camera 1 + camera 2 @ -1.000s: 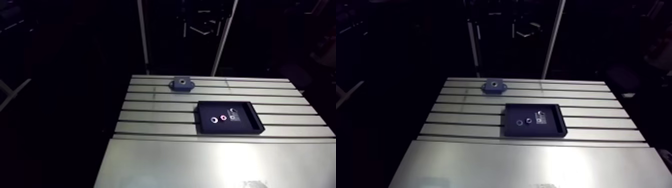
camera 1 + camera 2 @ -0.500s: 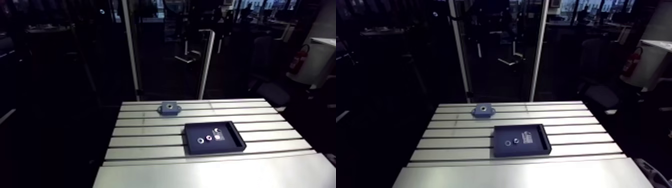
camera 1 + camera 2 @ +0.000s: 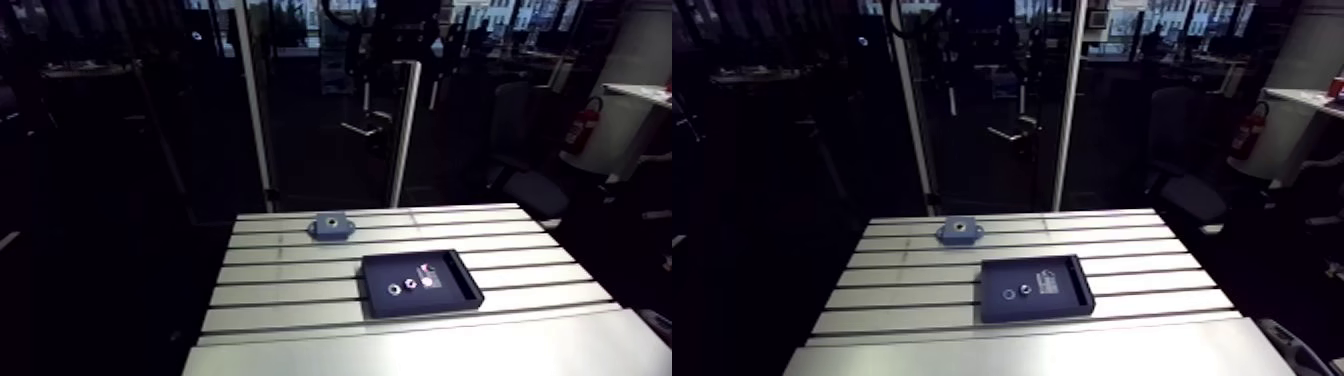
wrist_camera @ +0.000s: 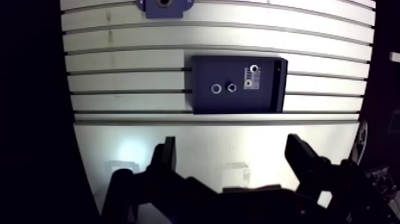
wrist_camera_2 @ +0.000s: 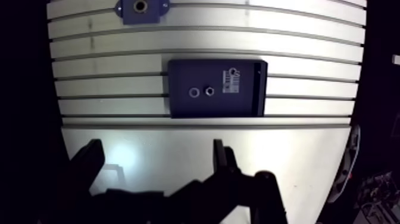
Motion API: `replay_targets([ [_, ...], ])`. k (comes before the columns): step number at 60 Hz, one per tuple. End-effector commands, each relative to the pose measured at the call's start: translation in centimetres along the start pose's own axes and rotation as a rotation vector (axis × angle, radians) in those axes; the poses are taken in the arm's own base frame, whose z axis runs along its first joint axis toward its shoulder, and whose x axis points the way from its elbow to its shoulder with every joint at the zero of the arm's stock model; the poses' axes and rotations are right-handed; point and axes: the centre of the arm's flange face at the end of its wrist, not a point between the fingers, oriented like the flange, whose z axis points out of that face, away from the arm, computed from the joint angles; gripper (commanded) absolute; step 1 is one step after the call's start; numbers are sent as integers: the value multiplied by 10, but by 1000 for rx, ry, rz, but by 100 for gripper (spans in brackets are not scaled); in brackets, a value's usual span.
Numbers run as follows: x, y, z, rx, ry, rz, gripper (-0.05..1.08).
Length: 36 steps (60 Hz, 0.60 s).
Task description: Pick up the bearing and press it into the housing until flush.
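Observation:
A dark tray [image 4: 205, 71] lies on the slotted table [image 4: 131, 59], well ahead of my gripper [image 4: 232, 156]. Two small bearing rings [image 4: 216, 89] sit side by side in the tray, and another ring [image 4: 254, 68] rests by a pale label. The blue-grey housing [image 4: 162, 6] with its round bore stands farther ahead, beyond the tray; in the arm view the housing [image 3: 330, 226] is near the table's far edge. My gripper hangs high above the smooth near plate, open, with nothing between its fingers [image 4: 165, 156]. The arm view shows the gripper.
A smooth metal plate [image 4: 208, 140] covers the table's near part, under the gripper. The table's side edges drop off into darkness on both sides. A metal post [image 3: 402, 140] stands behind the table's far edge.
The arm camera has moved up and back, so the table looks smaller and more of the room shows. The tray, rings and housing have kept their places on the table.

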Motion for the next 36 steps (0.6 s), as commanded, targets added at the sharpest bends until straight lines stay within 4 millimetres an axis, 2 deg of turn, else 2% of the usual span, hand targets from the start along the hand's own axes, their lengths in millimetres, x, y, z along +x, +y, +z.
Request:
replay_targets([
  [1,0,0,2,1,-5,2,0],
  [36,5,2,9,-9,-14,2,0],
])
